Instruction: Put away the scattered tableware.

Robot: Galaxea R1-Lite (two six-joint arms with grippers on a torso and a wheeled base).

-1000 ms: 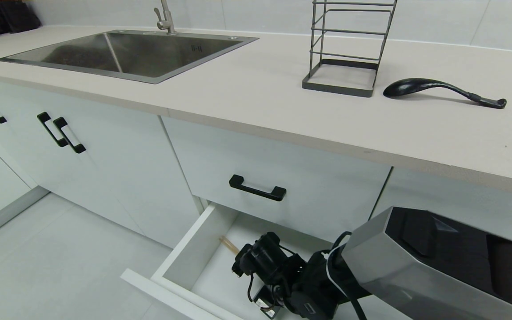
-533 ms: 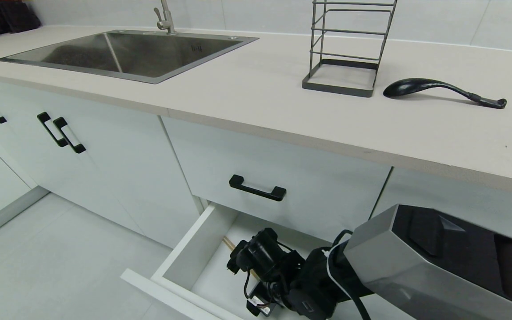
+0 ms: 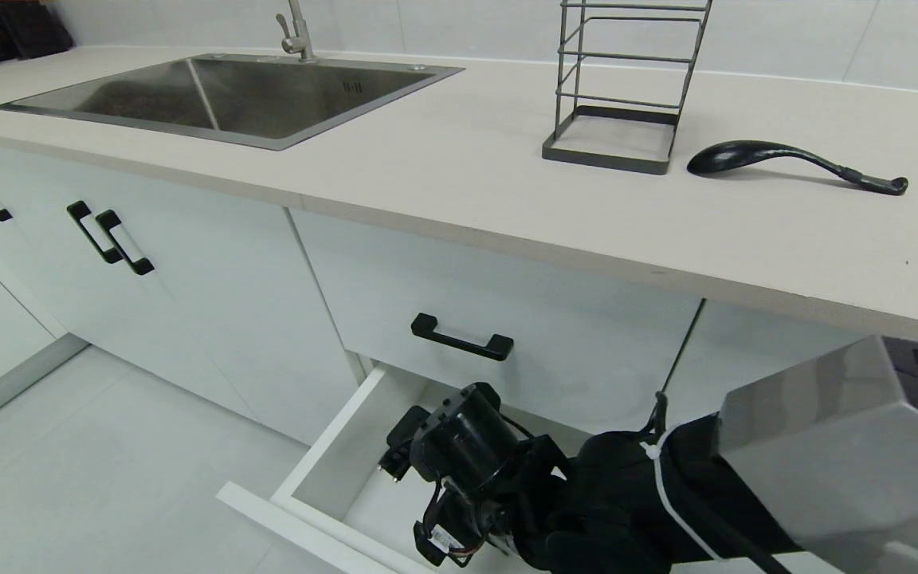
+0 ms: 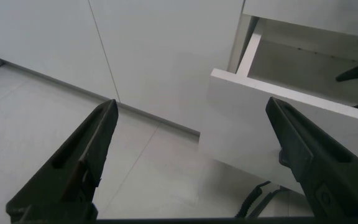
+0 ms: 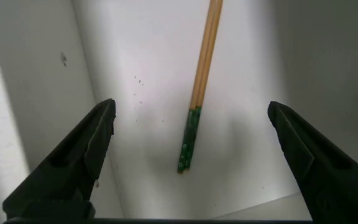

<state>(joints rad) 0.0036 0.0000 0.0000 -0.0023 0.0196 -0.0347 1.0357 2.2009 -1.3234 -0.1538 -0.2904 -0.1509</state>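
right gripper (image 5: 190, 112): fingers apart, inside open drawer (image 3: 333, 456), over 2 chopsticks (image 5: 199, 93) lying on its bottom | left gripper (image 4: 191, 104): fingers apart, above tiled floor (image 4: 36, 106) beside drawer front | black spoon (image 3: 746, 151): on counter (image 3: 443, 175), near wire rack (image 3: 614, 155)

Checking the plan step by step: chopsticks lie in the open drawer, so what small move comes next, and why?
Probably raise the right gripper out of the drawer: it is open, the chopsticks lie free on the drawer floor, and a black spoon waits on the counter.
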